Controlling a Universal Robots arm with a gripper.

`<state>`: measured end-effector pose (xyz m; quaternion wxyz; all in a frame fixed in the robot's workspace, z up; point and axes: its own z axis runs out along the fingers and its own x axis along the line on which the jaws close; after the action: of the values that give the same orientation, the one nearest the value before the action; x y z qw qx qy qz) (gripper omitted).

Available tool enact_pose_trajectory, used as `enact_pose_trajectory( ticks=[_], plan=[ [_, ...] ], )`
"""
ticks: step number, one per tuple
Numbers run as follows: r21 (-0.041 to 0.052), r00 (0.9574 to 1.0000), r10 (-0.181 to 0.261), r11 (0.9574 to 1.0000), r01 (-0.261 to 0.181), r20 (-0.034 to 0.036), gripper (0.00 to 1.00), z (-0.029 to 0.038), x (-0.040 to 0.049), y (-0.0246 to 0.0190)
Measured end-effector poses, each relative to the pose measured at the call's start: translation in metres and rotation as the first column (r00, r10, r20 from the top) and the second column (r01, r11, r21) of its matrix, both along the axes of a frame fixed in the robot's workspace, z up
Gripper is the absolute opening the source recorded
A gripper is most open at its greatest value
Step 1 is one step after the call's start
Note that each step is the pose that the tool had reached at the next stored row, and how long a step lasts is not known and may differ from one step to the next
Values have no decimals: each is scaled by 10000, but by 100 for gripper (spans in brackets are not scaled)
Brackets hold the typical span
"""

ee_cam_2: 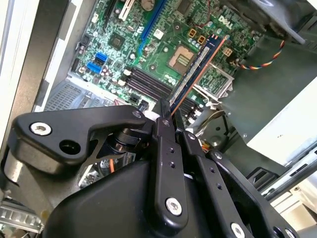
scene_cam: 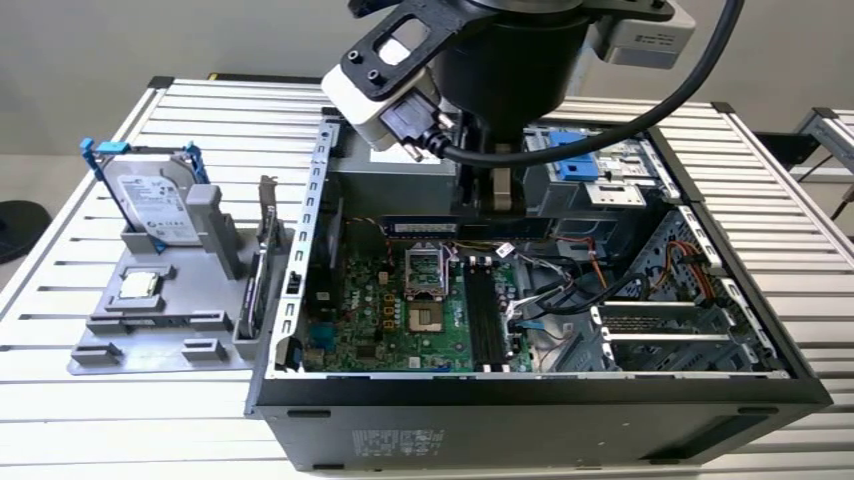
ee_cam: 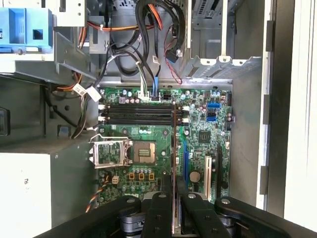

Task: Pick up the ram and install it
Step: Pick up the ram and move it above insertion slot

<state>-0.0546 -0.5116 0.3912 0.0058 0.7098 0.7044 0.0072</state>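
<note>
Exterior view, ram [scene_cam: 420,225] clenched in jaws, long axis level, crosswise above motherboard [scene_cam: 394,325] slots.

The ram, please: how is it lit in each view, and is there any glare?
Exterior view: the ram hangs shaded beneath the arm. Second wrist view: evenly lit, no glare on it. First wrist view: edge-on, dark over the lit motherboard.
</note>
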Motion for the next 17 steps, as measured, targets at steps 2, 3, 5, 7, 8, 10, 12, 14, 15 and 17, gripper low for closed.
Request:
enact_pose_trajectory(
  ticks=[2, 3, 5, 7, 8, 10, 12, 14, 15, 17],
  plan=[
    [0, 10000, 0, 10000, 0, 0, 0, 0, 29, 0],
    [0, 10000, 1, 10000, -1, 0, 0, 0, 45, 0],
    [0, 10000, 0, 10000, 0, 0, 0, 0, 73, 0],
    [0, 10000, 0, 10000, 0, 0, 0, 0, 102, 0],
    [0, 10000, 0, 10000, 0, 0, 0, 0, 117, 0],
    [-1, 10000, 0, 10000, 0, 0, 0, 0, 145, 0],
    [0, 10000, 0, 10000, 0, 0, 0, 0, 175, 0],
    [0, 10000, 1, 10000, -1, 0, 0, 0, 202, 0],
    [0, 10000, 1, 10000, -1, 0, 0, 0, 216, 0],
    [0, 10000, 1, 10000, -1, 0, 0, 0, 244, 0]
  ],
)
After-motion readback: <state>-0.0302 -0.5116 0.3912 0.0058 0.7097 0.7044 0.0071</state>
